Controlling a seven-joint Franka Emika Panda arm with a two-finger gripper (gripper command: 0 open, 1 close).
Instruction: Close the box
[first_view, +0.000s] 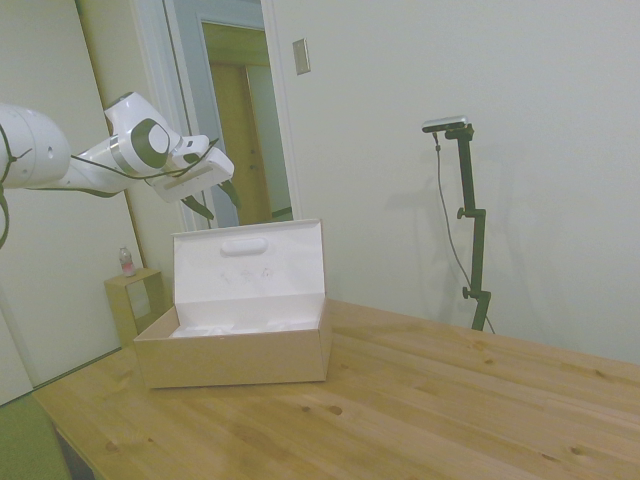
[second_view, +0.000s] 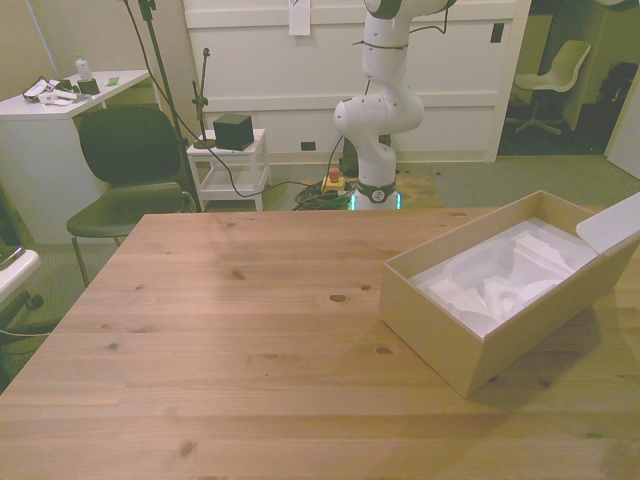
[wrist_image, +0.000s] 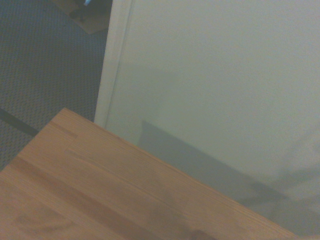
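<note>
The box (first_view: 235, 350) sits open on the wooden table (first_view: 420, 400), near the table's end in the side view and toward the front view's right, where one corner runs past the picture's edge. Its tan cardboard walls enclose a white interior with moulded white packing (second_view: 500, 280) lying inside. The hinged lid (first_view: 250, 262) stands upright along the back wall, its white inner face turned to the side camera, with a small oval handle cut-out (first_view: 242, 246) near its top edge. In the front view only a pale corner of the lid shows at the picture's right edge.

The white arm (first_view: 60, 155) reaches in above and behind the box, and the tool (first_view: 215, 200) hangs in the air over the lid's upper left corner — well clear of it, touching nothing. Its dark fingers point downward against the doorway, but they are small and overlap at this angle, so I cannot tell how far apart they stand; nothing appears to be held.

The wrist view shows only a corner of the table, a plain wall and a strip of grey carpet (wrist_image: 45, 65) — no box.

Beyond the table in the side view, a small wooden open-cube stand (first_view: 135, 305) sits on the floor. In the front view a dark chair (second_view: 125, 170) stands beside the table's far corner.
</note>
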